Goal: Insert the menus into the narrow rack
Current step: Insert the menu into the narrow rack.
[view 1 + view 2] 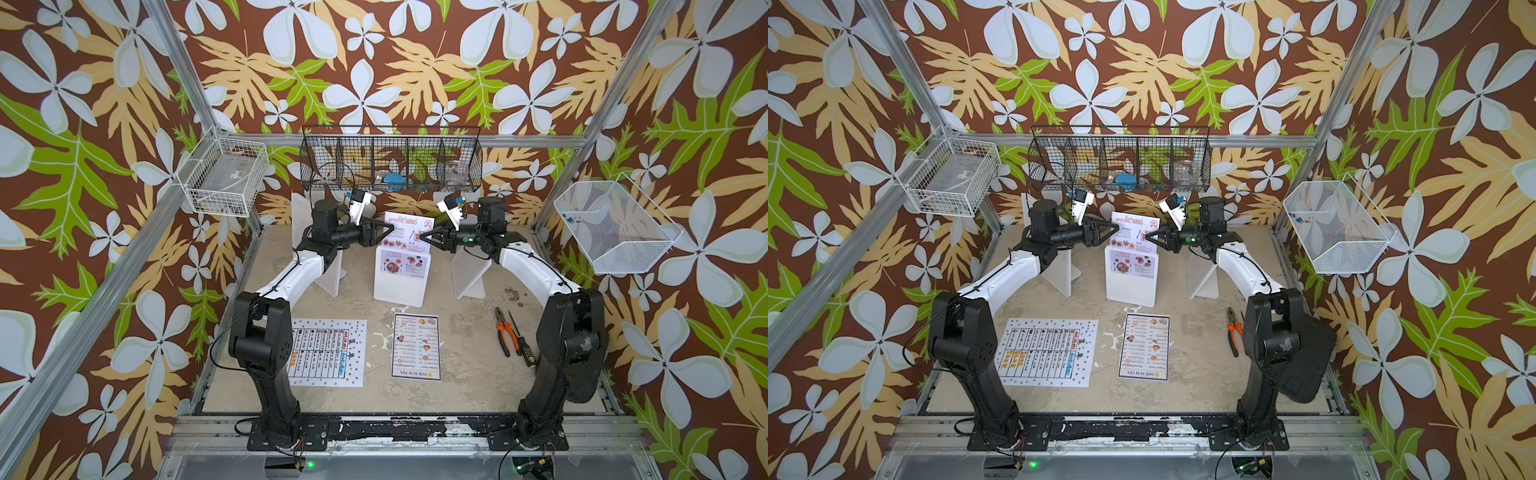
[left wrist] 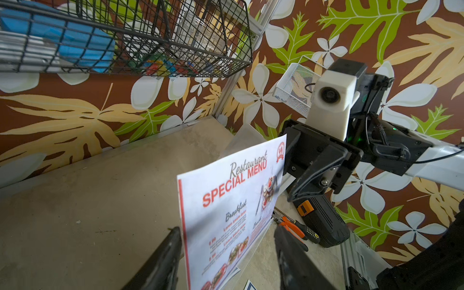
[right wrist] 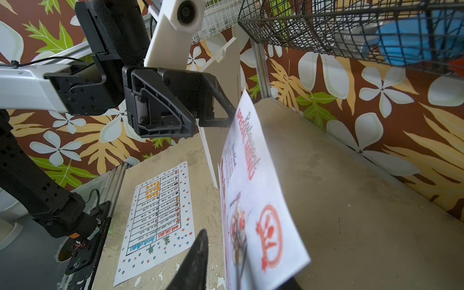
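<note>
I see the pinkish "SPECIAL MENU" sheet (image 1: pixel 409 230) standing upright in the narrow white acrylic rack (image 1: pixel 401 286) at the back of the tabletop (image 1: pixel 469 353), its top half sticking out. My left gripper (image 1: pixel 390 229) and right gripper (image 1: pixel 424 237) flank its upper side edges. Each has its jaws spread astride the paper rather than pinching it, which I read as steadying the sheet. The dark-bordered "DIM SUM INN" menu (image 1: pixel 416 347) and large white dotted-border sheet (image 1: pixel 328 353) lie flat at the front, not yet racked.
</note>
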{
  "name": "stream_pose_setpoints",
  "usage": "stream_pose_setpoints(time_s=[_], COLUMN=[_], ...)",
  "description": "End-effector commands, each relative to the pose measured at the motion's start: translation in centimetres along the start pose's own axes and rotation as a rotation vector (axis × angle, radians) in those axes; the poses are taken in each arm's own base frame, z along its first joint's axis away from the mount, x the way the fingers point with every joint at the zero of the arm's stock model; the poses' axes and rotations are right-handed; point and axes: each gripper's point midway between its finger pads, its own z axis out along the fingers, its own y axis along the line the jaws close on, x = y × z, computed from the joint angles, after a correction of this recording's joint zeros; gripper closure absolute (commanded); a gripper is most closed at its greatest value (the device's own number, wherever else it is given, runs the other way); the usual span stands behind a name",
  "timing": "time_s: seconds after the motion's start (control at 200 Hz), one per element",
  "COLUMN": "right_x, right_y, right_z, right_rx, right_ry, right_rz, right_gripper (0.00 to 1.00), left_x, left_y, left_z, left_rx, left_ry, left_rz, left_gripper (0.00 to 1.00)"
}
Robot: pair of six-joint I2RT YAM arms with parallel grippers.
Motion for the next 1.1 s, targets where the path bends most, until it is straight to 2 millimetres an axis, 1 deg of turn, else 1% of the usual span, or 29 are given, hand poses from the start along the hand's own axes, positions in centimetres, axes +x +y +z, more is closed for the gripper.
stream_pose_setpoints(time_s=[0.0,0.215,0.38,0.485,0.636,0.876,1.096], right_x=[-1.2,-1.3,-1.0,-0.4,0.4,1.0,0.8], right_y=[0.4,0.4,0.5,0.7,0.8,0.8,0.6], right_z=[-0.1,-0.2,-0.1,-0.1,0.0,0.3,0.2], right_rx=[-0.004,-0.002,-0.009,-0.014,-0.017,-0.019,0.018], right_ry=[-0.024,-0.026,-0.029,-0.028,-0.025,-0.019,-0.013], right_rz=[-0.019,-0.020,-0.012,-0.002,0.010,0.019,0.015], right_gripper=[0.69,0.71,0.81,0.84,0.84,0.84,0.78], left_x=[0.0,-0.1,0.0,0.2,0.6,0.9,0.6], left_y=[-0.3,-0.4,-0.5,-0.5,-0.5,-0.5,-0.3], left_z=[0.1,0.2,0.1,0.1,0.1,-0.1,-0.5], left_rx=[0.024,0.029,0.027,0.029,0.028,0.019,-0.022], left_ry=[0.000,-0.001,-0.003,-0.002,0.001,0.002,-0.012], left_rz=[0.008,0.005,0.005,0.001,-0.006,-0.005,0.007], left_gripper=[0.43,0.45,0.46,0.47,0.47,0.47,0.46])
